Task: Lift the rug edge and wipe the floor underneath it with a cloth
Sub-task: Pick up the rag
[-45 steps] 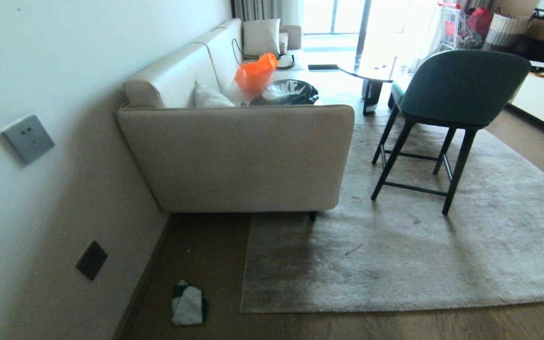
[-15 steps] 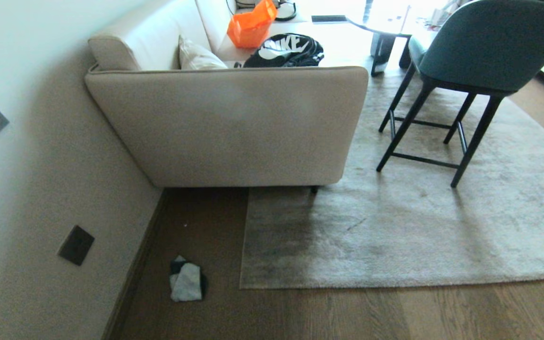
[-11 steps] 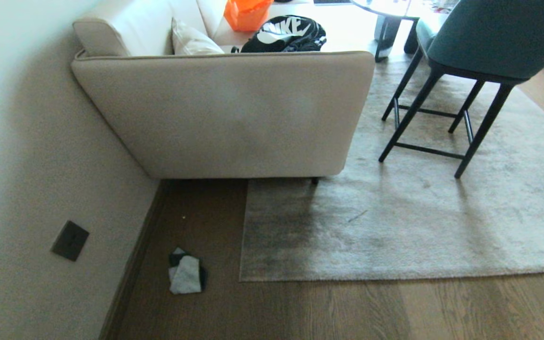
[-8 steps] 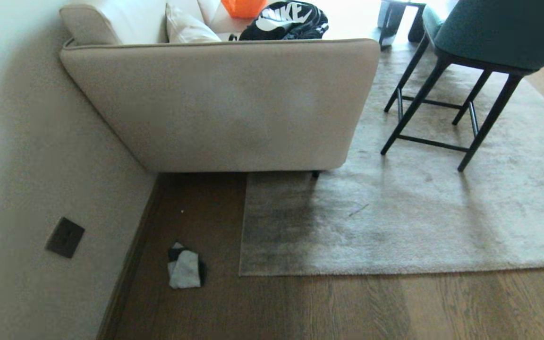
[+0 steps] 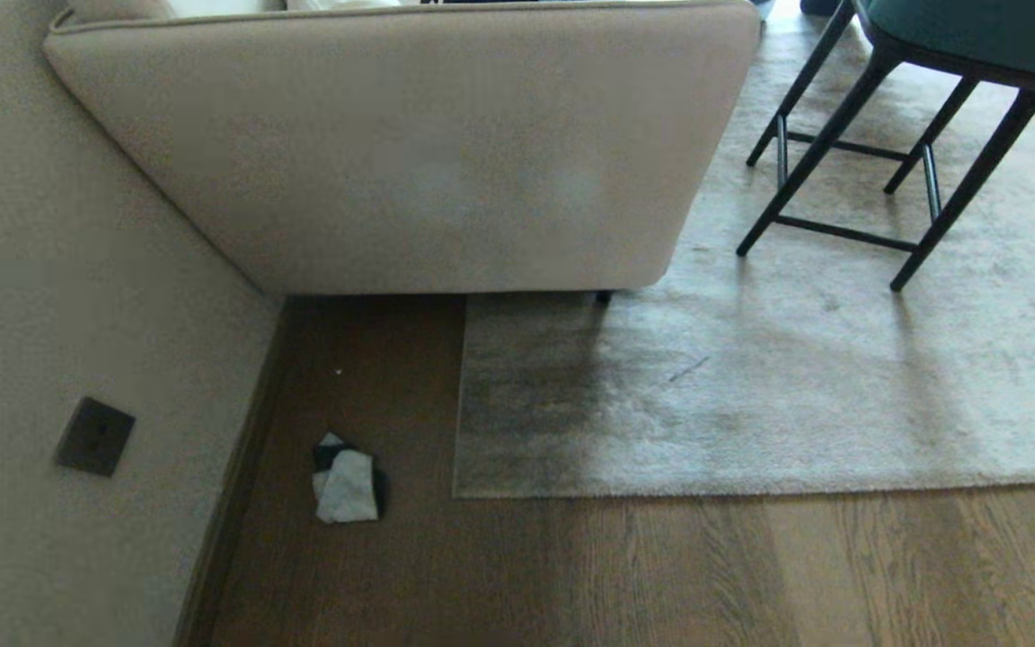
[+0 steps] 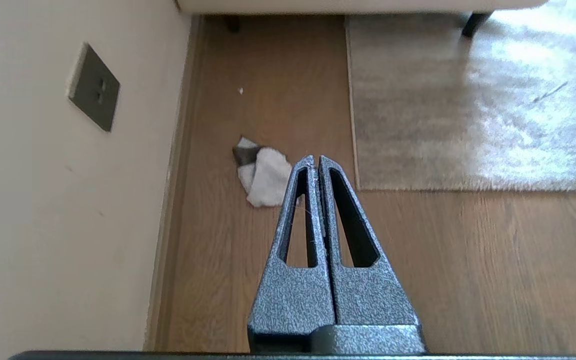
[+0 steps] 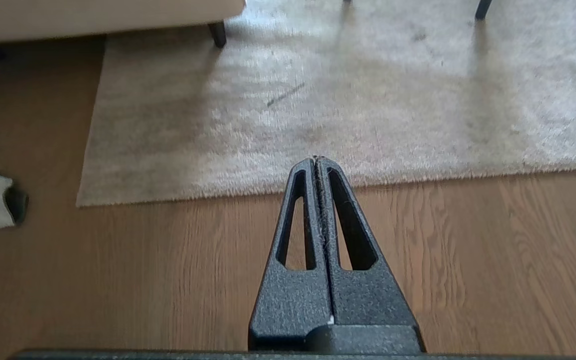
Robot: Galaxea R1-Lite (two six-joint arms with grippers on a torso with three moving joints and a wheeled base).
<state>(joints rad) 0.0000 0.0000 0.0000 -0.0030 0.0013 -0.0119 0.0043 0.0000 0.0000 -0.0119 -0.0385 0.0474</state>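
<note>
Head view has tipped further down: sofa (image 5: 410,153) now fills the top, nothing on the ground itself shifted. Rug edge (image 5: 661,490) lies flat on the floor (image 5: 571,575), not lifted. Cloth (image 5: 347,472) lies crumpled on the planks just beside the rug corner, wall side, untouched. Left gripper (image 6: 316,162) and right gripper (image 7: 315,162) both pinched closed, empty, above the floor. Nothing done yet; everything left.

crumpled pale cloth (image 5: 346,474) lies on brown floor (image 5: 571,575) beside flat rug edge (image 5: 456,404).
</note>
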